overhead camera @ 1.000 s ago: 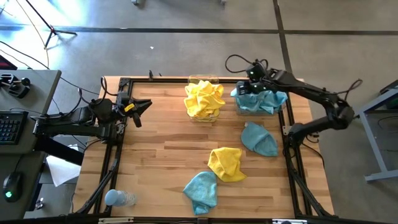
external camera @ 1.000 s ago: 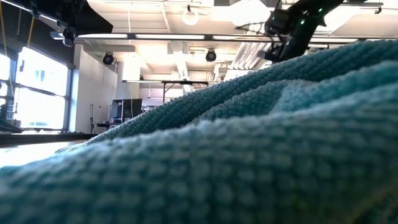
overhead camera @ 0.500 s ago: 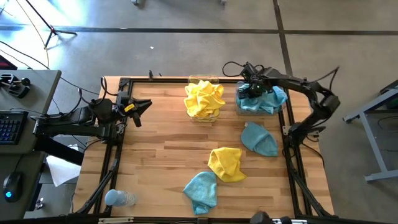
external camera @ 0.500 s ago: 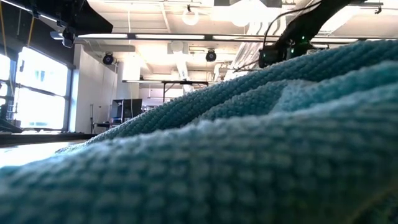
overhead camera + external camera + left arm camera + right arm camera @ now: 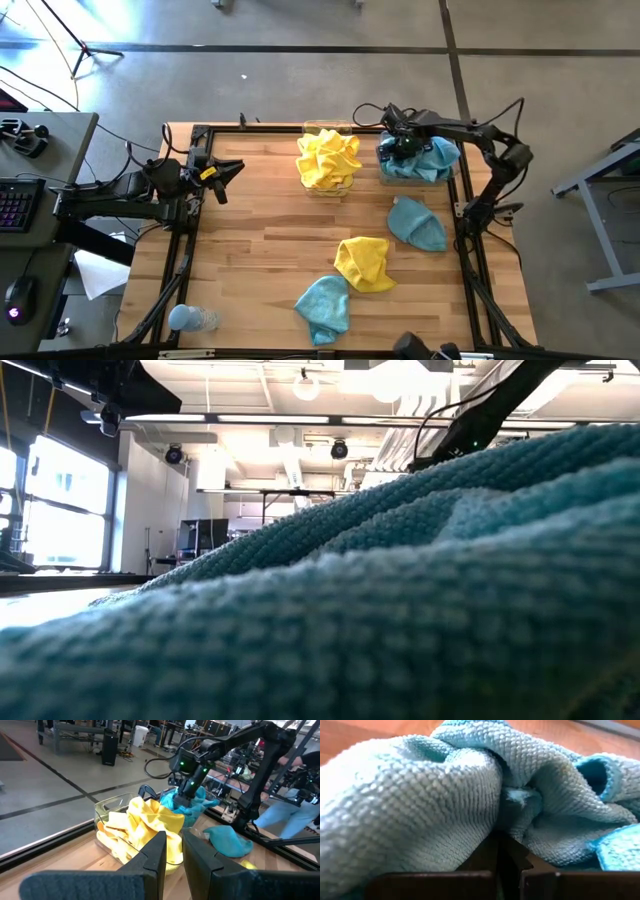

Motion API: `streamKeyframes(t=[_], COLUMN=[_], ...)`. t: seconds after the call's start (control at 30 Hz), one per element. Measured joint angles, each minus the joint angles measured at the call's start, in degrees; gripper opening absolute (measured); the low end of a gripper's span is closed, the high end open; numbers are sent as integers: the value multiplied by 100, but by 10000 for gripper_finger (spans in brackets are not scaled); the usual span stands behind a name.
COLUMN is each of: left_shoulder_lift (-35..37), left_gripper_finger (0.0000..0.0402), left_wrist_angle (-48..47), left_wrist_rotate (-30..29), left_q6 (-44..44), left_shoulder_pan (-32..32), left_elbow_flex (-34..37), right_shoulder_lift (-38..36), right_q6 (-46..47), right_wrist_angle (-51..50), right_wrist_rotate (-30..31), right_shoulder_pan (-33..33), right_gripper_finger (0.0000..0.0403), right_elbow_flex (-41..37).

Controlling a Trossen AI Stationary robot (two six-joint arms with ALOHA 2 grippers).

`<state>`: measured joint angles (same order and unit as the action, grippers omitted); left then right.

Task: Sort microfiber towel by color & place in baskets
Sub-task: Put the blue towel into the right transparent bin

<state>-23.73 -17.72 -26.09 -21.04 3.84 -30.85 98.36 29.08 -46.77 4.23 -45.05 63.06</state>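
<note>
The right gripper (image 5: pixel 403 147) is down in the right-hand basket (image 5: pixel 385 176) at the table's far edge, its nose pressed into the teal towel heap (image 5: pixel 432 160) that fills that bin. In the right wrist view its dark fingers (image 5: pixel 485 857) stand nearly together with teal cloth bunched against them; whether they pinch a fold cannot be told. The heap is a crumpled mound with no clear long axis.

Just beside it, toward the table's middle, the left-hand basket (image 5: pixel 326 128) holds a bunched yellow heap (image 5: pixel 328 158) that spills over its rim.

Nearer the front, three loose cloths lie on the wooden table (image 5: pixel 250 250). A teal towel (image 5: pixel 417 224) lies just in front of the right-hand basket, its long axis slanting from far-left to near-right. A yellow towel (image 5: pixel 364 262) lies near the table's middle, roughly as long as wide. Another teal towel (image 5: pixel 323 305) lies near the front edge, close to the yellow one.

The left gripper (image 5: pixel 226 171) waits at the table's left edge, pointing toward the baskets, its fingers (image 5: pixel 150 860) a narrow gap apart and holding nothing. A pale bottle (image 5: pixel 190 319) lies at the front left corner.
</note>
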Motion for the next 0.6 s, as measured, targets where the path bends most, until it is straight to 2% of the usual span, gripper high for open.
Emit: streamKeyframes(t=[0.23, 0.6], left_shoulder_lift=[2, 0], left_gripper_finger=[50, 50], left_wrist_angle=[0, -2], left_wrist_rotate=[-2, -2], left_q6=[11, 199], left_shoulder_pan=[0, 0], left_elbow_flex=[0, 0], right_shoulder_lift=[-636, -2348], right_q6=[88, 470], right_wrist_angle=[-184, -686], right_wrist_rotate=[-48, -88], right_shoulder_pan=[8, 8], right_gripper_finger=[15, 90], right_elbow_flex=[-19, -21])
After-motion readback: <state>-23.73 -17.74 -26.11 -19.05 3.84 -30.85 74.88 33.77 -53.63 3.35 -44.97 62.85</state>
